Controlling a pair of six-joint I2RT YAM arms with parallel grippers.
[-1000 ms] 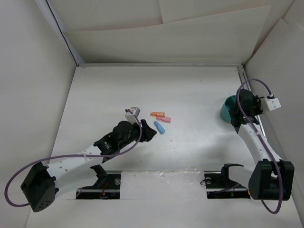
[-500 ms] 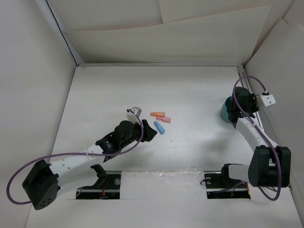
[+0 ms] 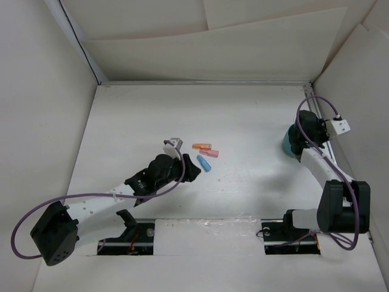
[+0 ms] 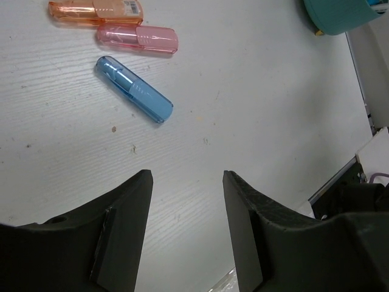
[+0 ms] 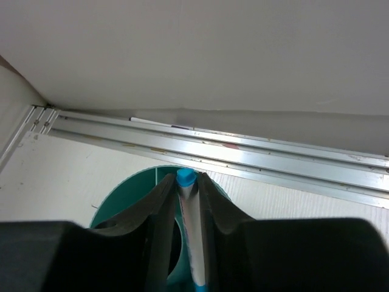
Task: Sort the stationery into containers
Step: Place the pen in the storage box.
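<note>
Three small pieces lie mid-table: a light blue capsule (image 3: 204, 163) (image 4: 134, 89), a pink piece (image 3: 209, 152) (image 4: 137, 38) and an orange piece (image 3: 199, 146) (image 4: 94, 10). My left gripper (image 3: 193, 172) (image 4: 187, 176) is open and empty, low over the table just short of the blue capsule. The round teal organizer (image 3: 286, 144) (image 5: 121, 194) stands at the far right, and its edge also shows in the left wrist view (image 4: 340, 12). My right gripper (image 3: 296, 139) (image 5: 186, 179) is opening around a thin white pen with a blue cap (image 5: 188, 210), over the organizer's compartments.
An aluminium rail (image 5: 243, 155) runs along the right wall just behind the organizer. White walls (image 3: 36, 121) enclose the table on the left, the back and the right. The arm bases and mounts (image 3: 285, 231) sit at the near edge.
My right gripper has moved a little farther and to the left over the organizer, with the pen still in it. My left gripper has barely moved.
</note>
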